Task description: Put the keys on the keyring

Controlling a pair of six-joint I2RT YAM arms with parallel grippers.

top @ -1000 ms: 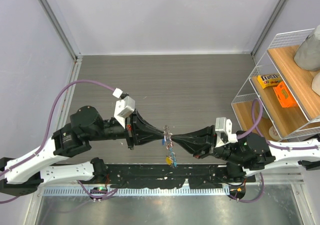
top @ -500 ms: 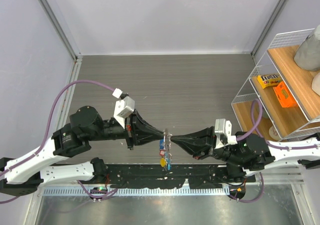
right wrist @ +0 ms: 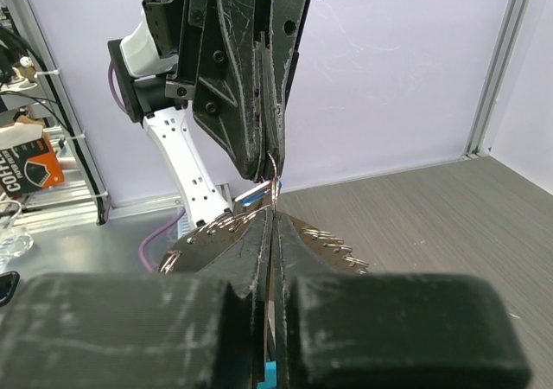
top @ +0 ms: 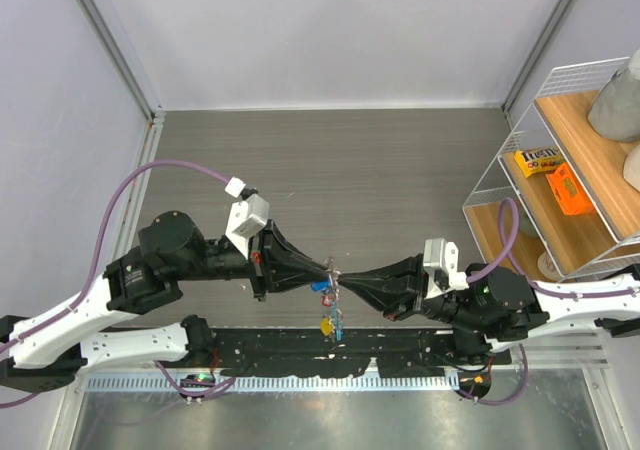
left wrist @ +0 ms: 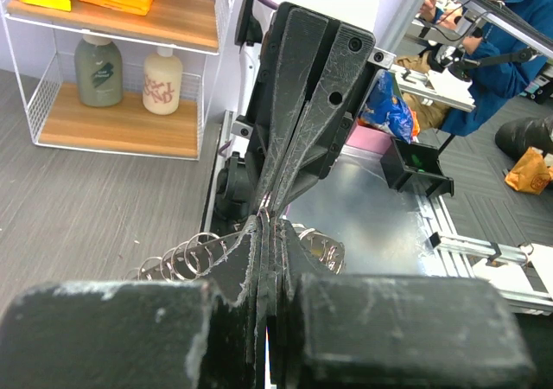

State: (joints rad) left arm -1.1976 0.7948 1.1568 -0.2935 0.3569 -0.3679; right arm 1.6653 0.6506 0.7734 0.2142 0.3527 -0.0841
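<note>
Keyring (left wrist: 192,252) sat pinched between our left gripper (top: 324,266) and right gripper (top: 347,276), both clamped. Keys (top: 326,322) dangled just below.

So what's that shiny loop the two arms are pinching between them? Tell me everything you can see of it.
The keyring is a thin, silvery metal loop, its outline jagged with small coil-like rings. It hangs in the air above the near edge of the table, clamped from both sides: the left tool and the right tool meet tip to tip on it, both shut. Small keys with blue and yellow tags dangle below it. The tools hide much of the loop.
</note>
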